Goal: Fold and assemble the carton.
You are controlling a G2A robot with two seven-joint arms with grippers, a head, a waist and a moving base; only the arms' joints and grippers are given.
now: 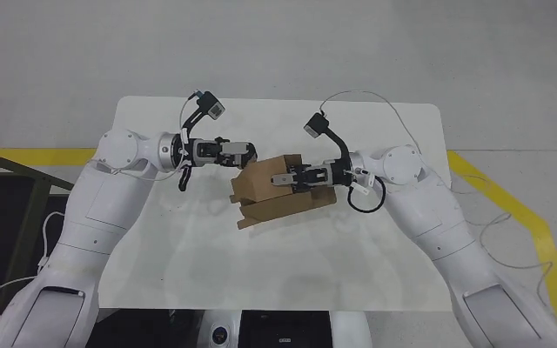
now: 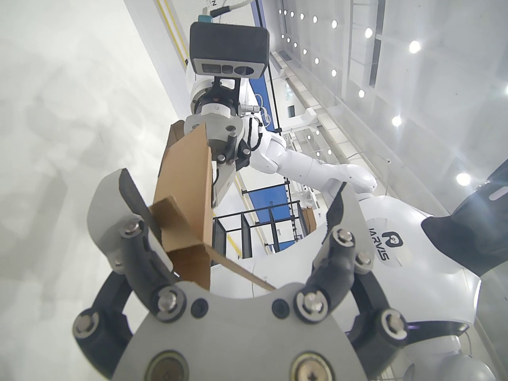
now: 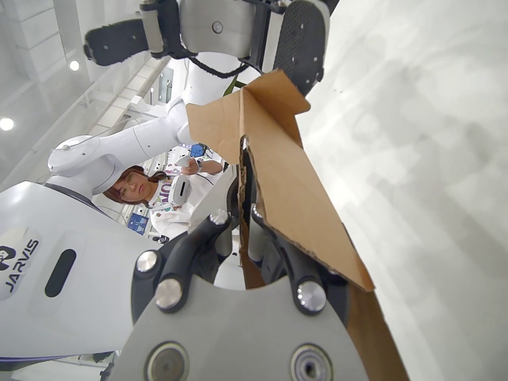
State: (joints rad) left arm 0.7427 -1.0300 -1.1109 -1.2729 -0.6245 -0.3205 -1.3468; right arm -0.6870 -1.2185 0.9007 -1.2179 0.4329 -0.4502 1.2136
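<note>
Over the white table (image 1: 365, 261), the brown half-folded cardboard carton (image 1: 271, 193) is clamped by the right gripper (image 1: 280, 179), and the spread-open left gripper (image 1: 251, 154) is held just beside its left end.

Illumination is bright and diffuse. Round ceiling lamps (image 2: 414, 46) beyond the left hand (image 2: 233, 184) produce glare. The white bench (image 1: 392, 261) reflects softly. The carton (image 1: 261, 184) at the right hand (image 1: 285, 179) is evenly lit. Wrist views bow straight lines near their edges.
</note>
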